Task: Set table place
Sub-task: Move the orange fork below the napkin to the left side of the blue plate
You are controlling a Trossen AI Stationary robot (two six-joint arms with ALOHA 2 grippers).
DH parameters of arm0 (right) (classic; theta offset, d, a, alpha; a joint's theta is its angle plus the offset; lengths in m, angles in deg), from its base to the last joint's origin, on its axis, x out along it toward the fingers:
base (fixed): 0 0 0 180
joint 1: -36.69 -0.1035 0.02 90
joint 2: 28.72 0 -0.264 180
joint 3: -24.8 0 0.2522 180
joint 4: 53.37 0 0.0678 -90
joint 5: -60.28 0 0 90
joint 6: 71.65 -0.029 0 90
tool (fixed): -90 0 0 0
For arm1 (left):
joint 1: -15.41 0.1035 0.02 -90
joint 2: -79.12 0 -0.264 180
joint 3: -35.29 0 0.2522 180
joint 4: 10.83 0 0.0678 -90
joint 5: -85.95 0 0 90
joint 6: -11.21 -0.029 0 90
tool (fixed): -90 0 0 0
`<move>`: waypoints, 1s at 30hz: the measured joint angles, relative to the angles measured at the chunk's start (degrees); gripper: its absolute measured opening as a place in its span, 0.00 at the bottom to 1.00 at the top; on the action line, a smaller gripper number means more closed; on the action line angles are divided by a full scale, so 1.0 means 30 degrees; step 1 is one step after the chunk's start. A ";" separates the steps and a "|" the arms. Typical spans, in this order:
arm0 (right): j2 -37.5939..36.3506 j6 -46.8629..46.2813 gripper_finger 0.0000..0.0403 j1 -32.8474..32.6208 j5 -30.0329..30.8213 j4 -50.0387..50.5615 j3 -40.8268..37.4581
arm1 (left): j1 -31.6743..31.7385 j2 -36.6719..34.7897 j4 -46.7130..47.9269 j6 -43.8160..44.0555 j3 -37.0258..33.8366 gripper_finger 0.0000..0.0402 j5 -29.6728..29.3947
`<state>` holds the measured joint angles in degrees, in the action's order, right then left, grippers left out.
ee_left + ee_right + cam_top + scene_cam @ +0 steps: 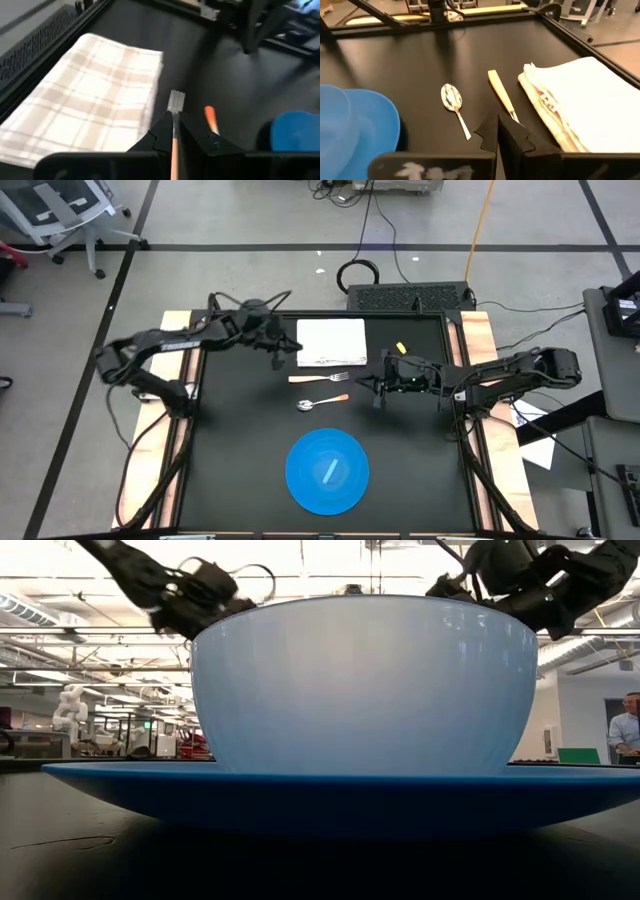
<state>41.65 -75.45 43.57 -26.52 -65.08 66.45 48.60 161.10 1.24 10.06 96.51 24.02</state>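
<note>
The pale-handled fork [320,378] and the orange-handled spoon [322,401] lie flat on the black table [230,440], side by side near the folded cloth [331,342]. The translucent blue bowl [365,680] stands on the blue plate [150,790], toward the near edge [327,470]. My left gripper [279,356] hovers by the fork's handle end, slightly open. In the left wrist view the fork [174,115] shows in the gap between its fingers. My right gripper [377,389] is shut and empty, just right of the spoon's handle [454,100].
A checked folded cloth [85,105] lies at the table's far middle, also seen in the right wrist view [580,105]. A small yellow piece [401,347] lies right of it. Pale wooden strips [478,340] edge the table. A person [627,730] stands in the room behind.
</note>
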 joint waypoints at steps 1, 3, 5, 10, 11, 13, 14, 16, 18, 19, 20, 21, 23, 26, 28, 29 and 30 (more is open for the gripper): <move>0.0000 0.0025 0.00 0.0077 0.0000 0.0000 -0.0059 | 0.0048 0.0598 0.0041 0.0007 0.0334 0.08 -0.0007; 0.0000 0.0068 0.00 0.0284 -0.0002 -0.0014 -0.0122 | 0.0111 0.1695 0.0048 -0.0029 0.0968 0.08 -0.0129; 0.0000 0.0068 0.00 0.0517 0.0004 0.0005 -0.0176 | 0.0056 0.2555 0.0020 -0.0273 0.1391 0.08 -0.0294; 0.0000 0.0061 0.00 0.0848 0.0012 0.0169 -0.0176 | -0.0363 0.3727 -0.1652 -0.0710 0.1758 0.08 -0.0355; 0.0000 0.0061 0.00 0.0850 0.0007 0.0289 -0.0176 | -0.0507 0.3845 -0.1785 -0.0302 0.1765 0.08 -0.0369; 0.0000 0.0068 0.00 0.0856 0.0007 0.0475 -0.0183 | -0.0844 0.4033 -0.1719 0.0236 0.1765 0.08 -0.0371; 0.0000 0.0101 0.00 0.0856 0.0007 0.0561 -0.0176 | -0.1059 0.4049 -0.1305 0.0386 0.1765 0.08 -0.0371; 0.0000 0.0149 0.00 0.0877 0.0007 0.0722 -0.0176 | -0.1504 0.4049 -0.0332 0.0269 0.1818 0.08 -0.0476; 0.0000 0.0276 0.00 0.0938 0.0007 0.0734 -0.0183 | -0.2050 0.4049 0.1458 -0.0157 0.2155 0.08 -0.1104; 0.0000 0.0398 0.00 0.0976 0.0007 0.0727 -0.0177 | -0.2301 0.4049 0.2523 -0.0460 0.2426 0.08 -0.1502; 0.0000 0.0495 0.00 0.1003 0.0007 0.0722 -0.0183 | -0.2552 0.4056 0.3593 -0.0756 0.2812 0.08 -0.1883; 0.0000 0.0549 0.00 0.1024 0.0007 0.0736 -0.0183 | -0.2780 0.4056 0.4535 -0.1005 0.3241 0.08 -0.2266; 0.0000 0.0563 0.00 0.1108 0.0007 0.0729 -0.0183 | -0.3232 0.4235 0.5983 -0.1416 0.4145 0.08 -0.2808; 0.0007 0.0532 0.00 0.1191 0.0007 0.0748 -0.0183 | -0.3650 0.4745 0.8192 -0.1749 0.5411 0.11 -0.2927; 0.0007 0.0520 0.00 0.1191 0.0022 0.0736 -0.0183 | -0.3803 0.5283 0.9021 -0.1763 0.6389 0.17 -0.3174; 0.0007 0.0512 0.00 0.1191 0.0009 0.0753 -0.0183 | -0.3830 0.5558 0.9505 -0.1808 0.6827 0.20 -0.3308; 0.0007 0.0505 0.00 0.1191 0.0012 0.0745 -0.0183 | -0.3832 0.5856 1.0142 -0.1896 0.7182 0.24 -0.3396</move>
<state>41.67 -73.94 47.14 -26.48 -62.85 65.90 37.10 178.67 31.67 4.37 118.06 13.84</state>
